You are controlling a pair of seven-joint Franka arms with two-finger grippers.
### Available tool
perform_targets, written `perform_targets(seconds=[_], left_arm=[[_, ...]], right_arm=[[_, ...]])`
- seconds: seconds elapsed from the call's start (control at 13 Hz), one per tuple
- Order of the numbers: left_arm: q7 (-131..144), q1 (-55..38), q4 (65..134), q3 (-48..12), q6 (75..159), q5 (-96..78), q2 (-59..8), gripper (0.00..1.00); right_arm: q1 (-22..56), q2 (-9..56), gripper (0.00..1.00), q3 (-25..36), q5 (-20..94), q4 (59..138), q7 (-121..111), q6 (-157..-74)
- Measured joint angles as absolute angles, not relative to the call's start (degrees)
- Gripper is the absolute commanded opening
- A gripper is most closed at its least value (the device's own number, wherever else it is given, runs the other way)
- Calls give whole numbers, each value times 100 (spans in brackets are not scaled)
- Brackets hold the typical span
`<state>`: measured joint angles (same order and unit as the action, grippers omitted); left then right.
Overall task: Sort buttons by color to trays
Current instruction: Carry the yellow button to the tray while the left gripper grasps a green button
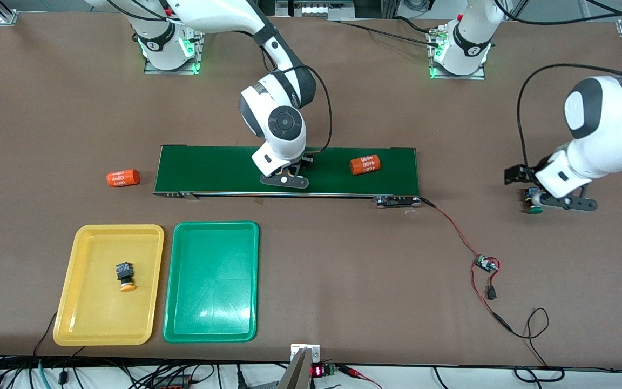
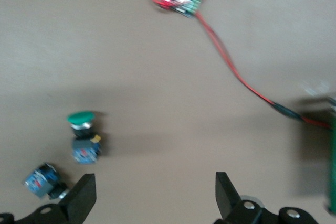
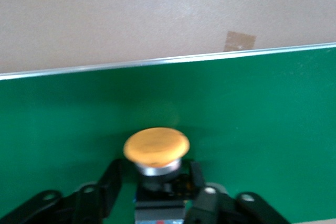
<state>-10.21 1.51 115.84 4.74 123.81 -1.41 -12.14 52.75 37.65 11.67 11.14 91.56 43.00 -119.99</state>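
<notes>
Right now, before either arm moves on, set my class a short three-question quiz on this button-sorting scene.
1. True or false: the green tray has something lying in it.
2. The right hand on the belt is closing on a button with which cap? A green, B orange, C red.
3. Fill in: the left hand, over the table, stands ___.
Key: 1 false; 2 B; 3 open.

One orange-capped button (image 1: 124,275) lies in the yellow tray (image 1: 89,329); the green tray (image 1: 211,332) beside it holds nothing; another orange-capped button (image 3: 156,153) sits on the belt (image 3: 262,129).
</notes>
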Motion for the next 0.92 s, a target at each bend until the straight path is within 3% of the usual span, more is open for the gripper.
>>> perform_targets(seconds=[0.46,0.85,0.92], left_arm=[[-1331,260,11636,952,13542,-141,-2511,100],[-2031,403,11639,1102,13600,-141,-2758,100],[-2058,431,11652,1108,13685,-141,-2812,92]], right_arm=[[5204,3699,0,1416,1118,8897,4525,-12032],[4856,3613,0,2562,1071,8704,3831,-12015],[4609,3626,0,2670,997,8705,3400,-12012]])
